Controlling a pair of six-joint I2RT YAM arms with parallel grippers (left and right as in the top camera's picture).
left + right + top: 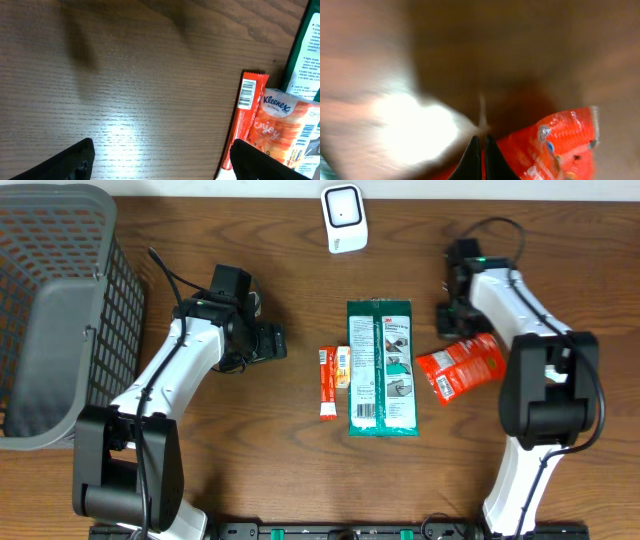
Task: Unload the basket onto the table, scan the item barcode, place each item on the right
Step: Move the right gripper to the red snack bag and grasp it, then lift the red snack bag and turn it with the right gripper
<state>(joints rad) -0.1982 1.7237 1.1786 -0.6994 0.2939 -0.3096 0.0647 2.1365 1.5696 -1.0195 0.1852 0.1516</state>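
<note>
The pouch [462,367] was a red-orange foil packet with white print, lying flat and slanted on the counter [270,450], its right end higher in the overhead view. It sat on the right side, near but apart from the other packets in the middle. The closed right gripper [481,150] met its upper left edge; the wrist view was too blurred to read any barcode. The scanner [343,217], a small white block with a dark window, stood at the counter's far edge, well apart from the pouch.
</note>
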